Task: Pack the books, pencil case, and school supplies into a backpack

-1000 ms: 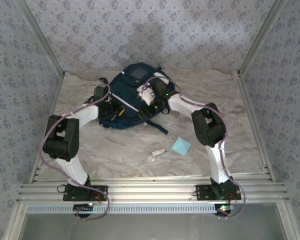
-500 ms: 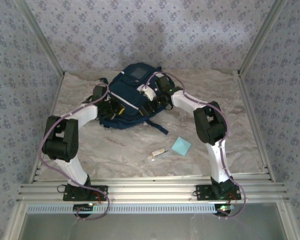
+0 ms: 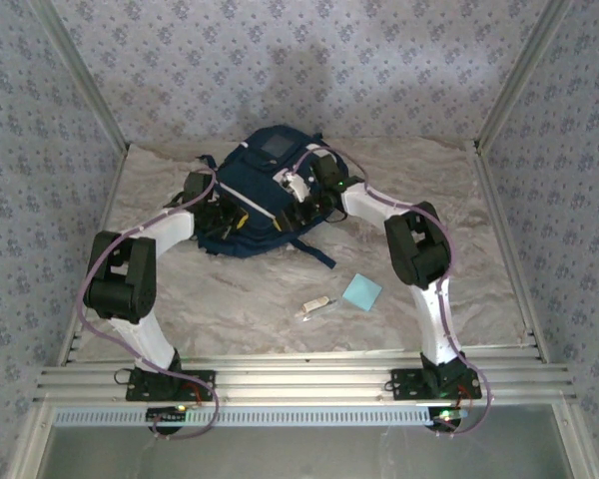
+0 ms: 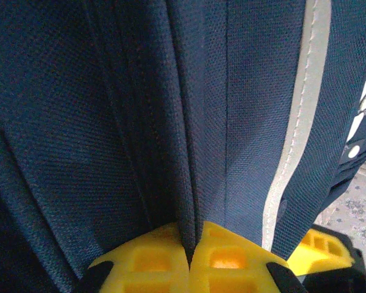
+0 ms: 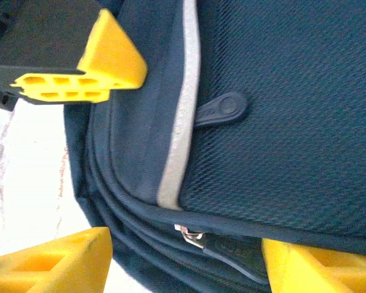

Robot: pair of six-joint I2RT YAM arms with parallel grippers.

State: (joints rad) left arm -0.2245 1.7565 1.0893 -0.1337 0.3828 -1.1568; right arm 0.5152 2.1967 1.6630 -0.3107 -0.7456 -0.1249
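Observation:
The navy backpack (image 3: pixel 263 190) lies at the back middle of the table, its grey patch up. My left gripper (image 4: pixel 191 251) is shut on a fold of the backpack's fabric (image 4: pixel 189 152), at the bag's left side (image 3: pixel 223 214). Over the bag's front part, near its middle, my right gripper (image 5: pixel 186 265) is open (image 3: pixel 299 203). Its yellow fingers (image 5: pixel 55 262) stand wide on either side of a metal zipper pull (image 5: pixel 192 235) without touching it. A light-blue pad (image 3: pixel 362 291) and a slim white stick (image 3: pixel 314 307) lie on the table in front. The books and the pencil case are out of view.
A dark strap (image 3: pixel 314 249) trails from the backpack toward the front right. Patterned walls and metal rails enclose the marble table (image 3: pixel 449 200) on three sides. A white stripe (image 5: pixel 180 122) and a rubber tab (image 5: pixel 222 110) run across the bag's front panel.
My right gripper has moved a little back and left over the backpack's front part, near its middle. The left gripper has stayed shut on the fabric. The pad and stick have not moved.

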